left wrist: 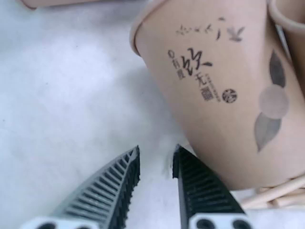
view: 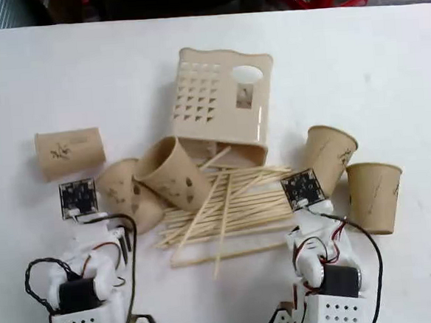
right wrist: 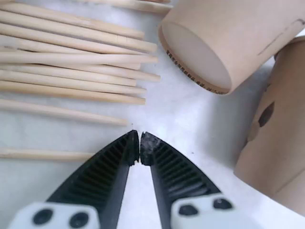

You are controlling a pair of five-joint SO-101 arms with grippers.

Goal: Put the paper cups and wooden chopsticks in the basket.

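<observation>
Right gripper [right wrist: 139, 143], closed, sits between chopsticks [right wrist: 71, 71] and paper cups [right wrist: 238, 28].

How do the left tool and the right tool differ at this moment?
The left tool has its tips slightly apart; the right tool has them touching. The left tool sits beside a paper cup, the right tool near the ends of the chopsticks. Both hold nothing, over the white table.

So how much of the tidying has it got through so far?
Nothing looks done: the five paper cups and the chopsticks lie on the table outside the basket. Nothing is in hand: the left fingers are slightly open and empty, the right fingers shut on nothing. All cups and chopsticks are left.
</observation>
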